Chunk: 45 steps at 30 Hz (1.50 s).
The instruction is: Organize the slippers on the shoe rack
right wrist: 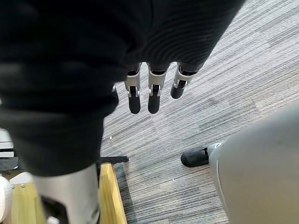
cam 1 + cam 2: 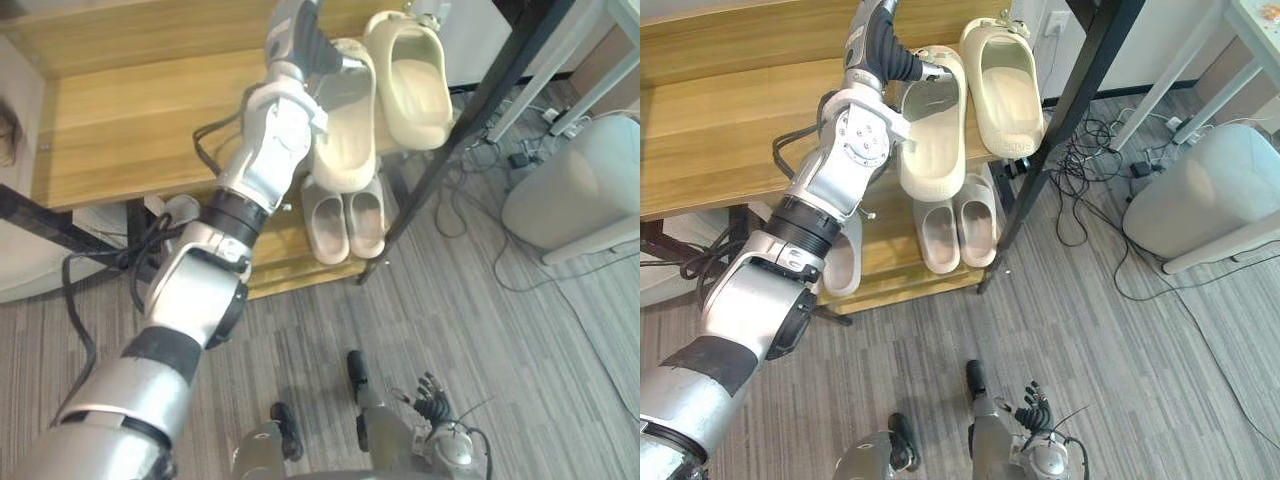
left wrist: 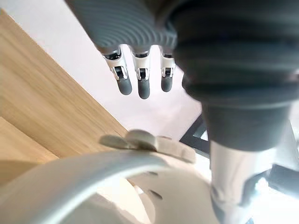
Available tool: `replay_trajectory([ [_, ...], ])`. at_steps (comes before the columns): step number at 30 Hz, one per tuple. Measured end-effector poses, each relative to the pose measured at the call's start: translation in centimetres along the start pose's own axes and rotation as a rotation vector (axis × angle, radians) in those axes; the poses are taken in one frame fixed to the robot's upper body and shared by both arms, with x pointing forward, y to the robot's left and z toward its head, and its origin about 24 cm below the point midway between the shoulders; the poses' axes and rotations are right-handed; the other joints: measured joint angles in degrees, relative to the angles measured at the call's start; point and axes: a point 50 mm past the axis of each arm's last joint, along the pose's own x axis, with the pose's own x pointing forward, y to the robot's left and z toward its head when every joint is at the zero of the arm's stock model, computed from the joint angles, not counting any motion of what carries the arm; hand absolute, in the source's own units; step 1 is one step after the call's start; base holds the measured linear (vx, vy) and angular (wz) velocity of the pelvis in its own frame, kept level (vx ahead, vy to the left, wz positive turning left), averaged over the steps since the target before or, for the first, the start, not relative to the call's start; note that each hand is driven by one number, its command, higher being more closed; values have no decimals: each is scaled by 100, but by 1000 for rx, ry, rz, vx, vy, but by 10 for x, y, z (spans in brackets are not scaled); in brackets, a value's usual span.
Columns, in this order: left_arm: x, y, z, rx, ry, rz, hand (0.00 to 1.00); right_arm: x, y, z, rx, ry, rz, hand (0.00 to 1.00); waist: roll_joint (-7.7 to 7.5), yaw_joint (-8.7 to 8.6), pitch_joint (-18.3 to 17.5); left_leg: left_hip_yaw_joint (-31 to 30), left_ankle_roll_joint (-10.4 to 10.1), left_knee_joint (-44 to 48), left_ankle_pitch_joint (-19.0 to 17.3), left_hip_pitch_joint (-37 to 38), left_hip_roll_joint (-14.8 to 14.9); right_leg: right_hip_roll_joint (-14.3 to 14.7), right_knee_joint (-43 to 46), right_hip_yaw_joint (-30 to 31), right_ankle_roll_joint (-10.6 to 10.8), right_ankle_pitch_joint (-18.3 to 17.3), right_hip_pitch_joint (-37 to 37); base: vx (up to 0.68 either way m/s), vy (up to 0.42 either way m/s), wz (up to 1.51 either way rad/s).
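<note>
Shoe rack: wooden, with two shelves in sight.
Top shelf: two cream slippers side by side, the left cream slipper and the right cream slipper.
Lower shelf: two smaller beige slippers as a pair, and a third pale slipper partly behind my arm.
My left hand: at the left cream slipper's heel, fingers straight, gripping nothing.
My right hand: low over the carpet, fingers relaxed, empty.

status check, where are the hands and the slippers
Left robot hand open, over the left cream slipper on the top shelf; second slipper beside it. Right robot hand open, hanging low over the floor. No obstruction seen.
</note>
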Motion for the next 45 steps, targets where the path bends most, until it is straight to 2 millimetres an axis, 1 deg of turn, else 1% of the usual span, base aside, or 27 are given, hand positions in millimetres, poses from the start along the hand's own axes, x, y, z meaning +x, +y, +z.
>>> replay_trajectory([
  [4, -1, -6, 4, -31, -1, -10, 0, 0, 1, 0, 3, 1, 1, 0, -46, 3, -28, -21, 4, 0, 4, 9, -10, -12, -1, -17, 0, 0, 20, 5, 4, 1],
  [10, -2, -10, 8, -102, 15, -3, 0, 0, 0, -1, 14, 4, -1, 0, -51, 12, -32, -102, 21, -30, 43, 28, -44, -46, -15, -105, 0, 0, 81, 11, 13, 8],
  [13, -2, -9, 12, -128, 5, 13, 0, 0, 0, -1, 26, 7, -3, 0, -51, 13, -32, -162, 17, -36, 63, 25, -51, -53, -26, -162, 0, 0, 114, 10, 7, 10],
  [18, -10, -3, 27, -223, -76, 52, 0, -1, 2, -2, 30, 14, 3, 0, -55, 79, -58, -250, 13, -81, 103, 48, -79, -72, -78, -239, -1, 0, 195, 19, 10, 8],
  [19, -11, -2, 28, -231, -80, 59, 0, -1, 2, -3, 30, 15, 4, 0, -56, 79, -67, -264, 12, -99, 116, 50, -92, -78, -82, -249, -1, 0, 196, 23, 18, 21],
  [21, -18, -1, 29, -279, -101, 73, 0, -1, 2, -5, 28, 25, 4, 0, -55, 86, -75, -333, 9, -230, 196, 127, -152, -115, -103, -325, -3, -2, 273, 17, 14, 18],
  [23, -29, 4, 31, -341, -134, 109, 0, -1, 2, -7, 25, 36, 3, 0, -52, 170, -82, -359, 7, -300, 241, 193, -183, -132, -105, -344, -5, -4, 321, 5, 16, 7],
  [24, -33, 5, 31, -353, -140, 114, 0, 0, 2, -7, 24, 39, 3, 0, -54, 181, -90, -369, 13, -335, 262, 206, -201, -145, -105, -355, -5, -4, 327, -10, 19, 16],
  [25, -42, 5, 30, -386, -150, 131, 0, 0, 3, -9, 23, 48, 4, 0, -52, 184, -131, -415, 19, -385, 306, 206, -231, -171, -106, -389, -10, -9, 338, -9, 12, 16],
  [26, -44, 6, 30, -395, -154, 133, 0, 0, 3, -9, 23, 49, 5, 0, -52, 184, -134, -431, 16, -390, 311, 209, -234, -173, -108, -397, -11, -10, 348, -17, 19, 24],
  [28, -66, 2, 22, -437, -147, 133, 0, -1, 5, -14, 14, 74, 13, 0, -78, 219, -262, -512, 9, -482, 380, 255, -266, -192, -114, -497, -32, -26, 399, -18, 15, 17],
  [29, -69, 1, 20, -440, -144, 132, 0, -1, 5, -14, 13, 77, 13, 0, -82, 231, -266, -518, 6, -496, 390, 271, -274, -194, -114, -501, -33, -28, 411, -21, 18, 17],
  [31, -87, -5, 13, -446, -120, 121, 0, 0, 5, -17, 8, 95, 13, 0, -81, 260, -303, -657, 6, -641, 495, 384, -331, -230, -109, -613, -70, -69, 541, -24, 20, 28],
  [32, -90, -6, 12, -446, -117, 117, 0, 0, 5, -17, 8, 97, 13, 0, -82, 264, -303, -672, 2, -660, 508, 403, -336, -236, -109, -633, -72, -77, 564, -34, 10, 29],
  [34, -105, -13, 4, -421, -93, 95, 0, 0, 5, -21, 2, 117, 13, 0, -82, 298, -397, -773, -7, -828, 596, 455, -392, -264, -85, -694, -70, -107, 580, -37, 11, 19],
  [39, -122, -21, -6, -353, -59, 77, 0, 1, 7, -23, -11, 134, 23, 0, -84, 332, -437, -798, -22, -1006, 715, 546, -430, -288, -58, -761, -73, -119, 592, -21, 12, 5],
  [40, -128, -25, -10, -325, -44, 65, 0, 2, 8, -23, -17, 138, 25, 0, -81, 335, -448, -824, -30, -1059, 777, 598, -448, -295, -53, -795, -76, -127, 625, -3, 9, 6],
  [42, -135, -30, -12, -314, -24, 55, 0, 2, 7, -24, -18, 141, 23, 0, -78, 336, -452, -881, -38, -1162, 828, 714, -465, -296, -64, -827, -80, -144, 728, 9, 14, 12],
  [45, -136, -32, -11, -294, -30, 53, 0, 1, 7, -26, -21, 148, 17, 0, -73, 345, -477, -962, -40, -1205, 834, 716, -473, -302, -60, -891, -90, -170, 762, -28, 18, 18],
])
